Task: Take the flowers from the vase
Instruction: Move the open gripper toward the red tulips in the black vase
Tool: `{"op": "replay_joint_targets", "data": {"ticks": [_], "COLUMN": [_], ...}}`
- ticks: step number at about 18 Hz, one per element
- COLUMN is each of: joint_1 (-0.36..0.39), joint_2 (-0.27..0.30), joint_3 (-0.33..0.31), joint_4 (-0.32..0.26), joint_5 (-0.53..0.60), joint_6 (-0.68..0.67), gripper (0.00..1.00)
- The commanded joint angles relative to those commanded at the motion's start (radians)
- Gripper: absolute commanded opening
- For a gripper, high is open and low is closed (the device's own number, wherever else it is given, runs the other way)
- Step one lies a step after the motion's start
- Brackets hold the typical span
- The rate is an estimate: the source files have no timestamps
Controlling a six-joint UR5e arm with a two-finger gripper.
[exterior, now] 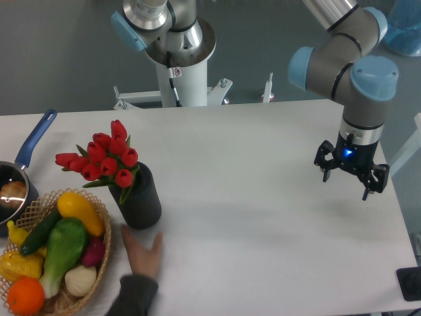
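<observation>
The flowers [104, 158], a bunch of red tulip buds with green leaves, stand in the black ribbed vase [139, 199] at the left of the white table. My gripper [346, 182] hangs over the right side of the table, far from the vase. Its fingers [326, 172] are spread apart and hold nothing.
A human hand [141, 255] rests on the table just in front of the vase. A wicker basket [99, 253] of toy vegetables and fruit sits at the front left. A blue-handled saucepan [26, 155] is at the left edge. The robot base [177, 66] stands behind the table.
</observation>
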Motion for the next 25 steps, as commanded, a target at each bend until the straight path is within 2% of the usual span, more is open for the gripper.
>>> {"op": "replay_joint_targets", "data": {"ticks": [5,11,15,16,19,23,25], "joint_1": [0.0,0.031,0.034,0.031,0.035,0.021,0.02], "joint_2": [0.0,0.003,0.029,0.044,0.081,0.152,0.19], "joint_3": [-0.021,-0.153,-0.233,-0.274,-0.33,-0.399,-0.455], "joint_4": [0.003,0.034,0.029,0.034,0.028,0.02,0.012], "joint_5": [0.0,-0.113,-0.334,-0.386,-0.559,-0.658,-0.751], "joint_6": [-0.002,0.021,0.115,0.117,0.118,0.115,0.115], "gripper": [1.0,1.0,1.0,1.0,1.0,1.0,1.0]}}
